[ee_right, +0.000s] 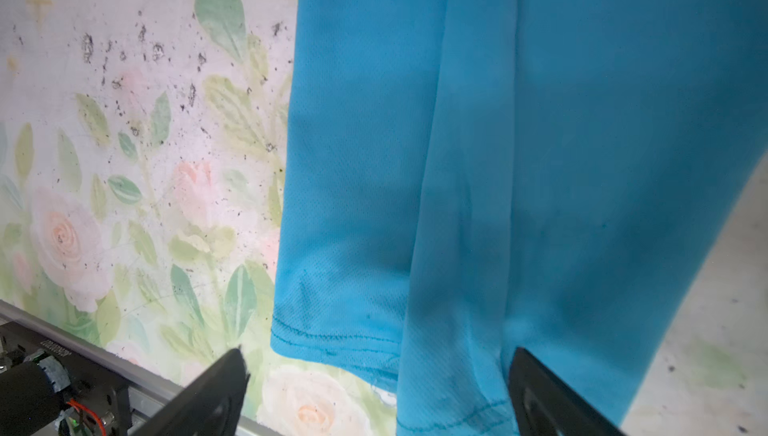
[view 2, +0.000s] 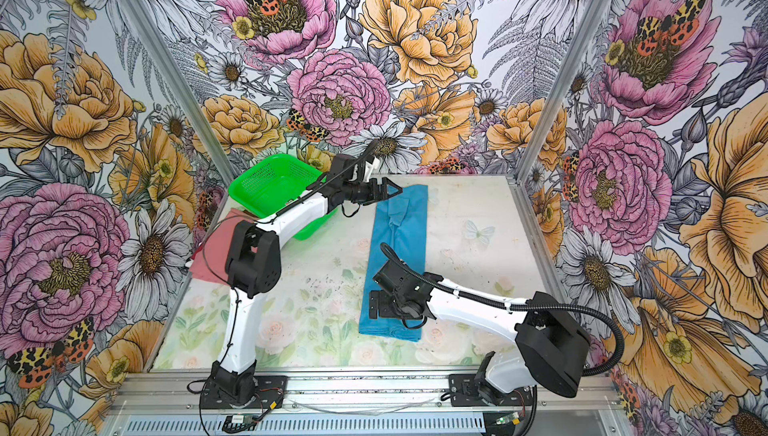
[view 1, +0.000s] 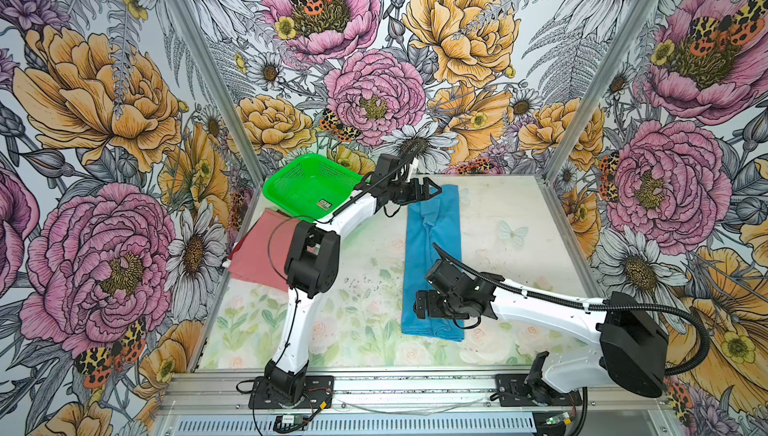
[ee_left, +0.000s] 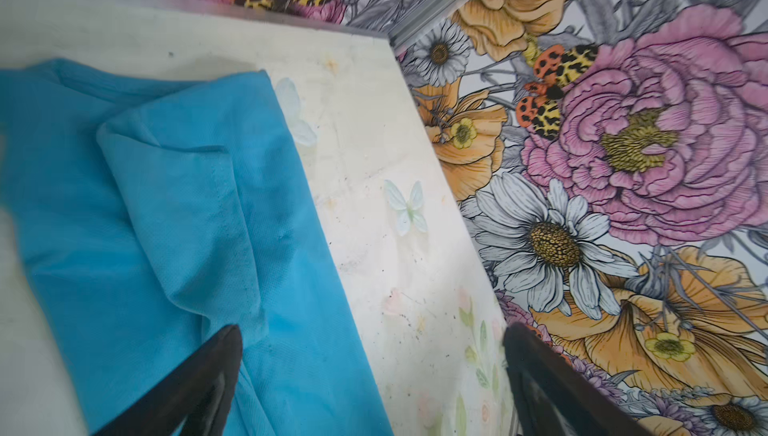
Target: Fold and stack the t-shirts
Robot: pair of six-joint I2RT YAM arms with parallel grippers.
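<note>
The sky-blue t-shirt [view 1: 434, 246] [view 2: 399, 238] lies on the table, folded into a long narrow strip running from the back towards the front. My left gripper [view 1: 431, 190] [view 2: 391, 192] hovers open over its far end; the left wrist view shows the blue cloth [ee_left: 166, 205] and the open gripper [ee_left: 372, 330] with nothing between the jaws. My right gripper [view 1: 417, 308] [view 2: 372, 305] is open low over the near end, straddling the hem [ee_right: 498, 163] with its jaws [ee_right: 378, 353] apart. The red-pink t-shirt [view 1: 257, 251] [view 2: 214, 255] lies flat at the table's left edge, partly hidden by the left arm.
A green perforated basket [view 1: 309, 188] [view 2: 270, 188] stands at the back left, overlapping the red-pink t-shirt's far edge. Floral walls and metal posts close in three sides. The table [view 1: 519, 246] has a metal rail along its front, where both arm bases are mounted.
</note>
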